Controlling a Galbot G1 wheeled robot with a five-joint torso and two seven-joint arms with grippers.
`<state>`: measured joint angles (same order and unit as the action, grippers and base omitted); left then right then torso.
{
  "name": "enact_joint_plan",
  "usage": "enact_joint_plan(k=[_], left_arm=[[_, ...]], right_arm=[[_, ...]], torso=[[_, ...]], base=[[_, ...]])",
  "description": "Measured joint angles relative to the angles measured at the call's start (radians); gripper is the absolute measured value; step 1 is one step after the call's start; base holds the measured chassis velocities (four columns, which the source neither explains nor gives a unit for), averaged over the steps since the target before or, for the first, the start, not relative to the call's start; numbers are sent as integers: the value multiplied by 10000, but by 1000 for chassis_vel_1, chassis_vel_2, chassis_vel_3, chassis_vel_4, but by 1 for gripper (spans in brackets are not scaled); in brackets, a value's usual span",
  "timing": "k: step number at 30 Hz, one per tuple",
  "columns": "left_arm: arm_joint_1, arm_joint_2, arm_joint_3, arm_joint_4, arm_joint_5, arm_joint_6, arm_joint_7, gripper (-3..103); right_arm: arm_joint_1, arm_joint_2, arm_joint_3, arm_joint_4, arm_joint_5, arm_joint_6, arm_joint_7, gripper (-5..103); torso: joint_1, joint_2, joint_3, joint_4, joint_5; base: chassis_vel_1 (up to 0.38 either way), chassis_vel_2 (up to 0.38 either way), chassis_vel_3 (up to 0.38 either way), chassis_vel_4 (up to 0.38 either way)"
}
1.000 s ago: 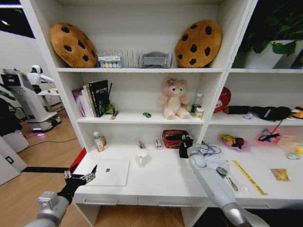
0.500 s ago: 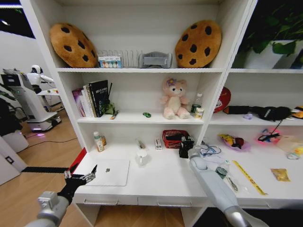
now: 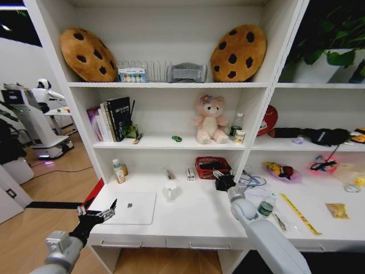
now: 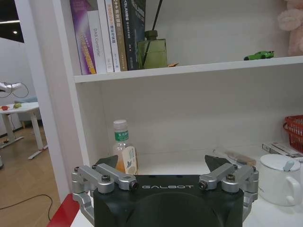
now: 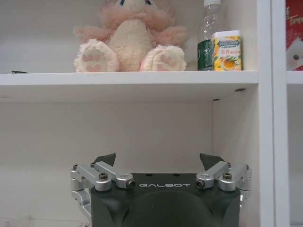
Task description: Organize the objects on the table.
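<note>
Right gripper (image 3: 223,181), jaws spread and empty, hangs beside the red mesh basket (image 3: 207,166) at the desk's (image 3: 199,220) back edge; reaching on could knock it.

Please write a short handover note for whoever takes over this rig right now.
Left hand: open, holding nothing, parked off the front left corner of the long white desk.
Right hand: open, holding nothing, raised over the back of the desk beside the red mesh basket.
On the desk: closed silver laptop front left, white lidded mug behind it, small plastic bottle with a green label at the back left. The tiny green toy car sits on the shelf above.
Done: nothing visibly sorted.
Left: all the tidying.
</note>
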<state>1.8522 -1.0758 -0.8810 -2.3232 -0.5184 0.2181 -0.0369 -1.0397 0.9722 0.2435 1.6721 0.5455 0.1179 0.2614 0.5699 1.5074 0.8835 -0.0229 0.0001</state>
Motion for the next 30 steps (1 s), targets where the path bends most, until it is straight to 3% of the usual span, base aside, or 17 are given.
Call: enact_joint_plan(k=[5,13,17,21,30], left_arm=[[0,0,0,0,0,0,0,100],[0,0,0,0,0,0,0,100],[0,0,0,0,0,0,0,100],[0,0,0,0,0,0,0,100],[0,0,0,1,0,0,-1,100]], right_arm=[[-1729,-455,711,1239,-254,128,154,100],[-3032,-605,1084,1973,-251,102,278,100],[-3730,-535,1569,2085,269,-1401,960,100],[-3758,-487,1690,1698,240,-1759,1069,100],[-2770,-514,1271,690,1700,-3213,494,100]], torso=[[-1,0,-1,-6,-1],[-1,1,0,0,-1],[-1,1,0,-5,-3],[-1,0,0,-4,0],[1,-1,1,-1,0]], base=[[0,0,0,0],[0,0,0,0],[0,0,0,0],[0,0,0,0],[0,0,0,0]])
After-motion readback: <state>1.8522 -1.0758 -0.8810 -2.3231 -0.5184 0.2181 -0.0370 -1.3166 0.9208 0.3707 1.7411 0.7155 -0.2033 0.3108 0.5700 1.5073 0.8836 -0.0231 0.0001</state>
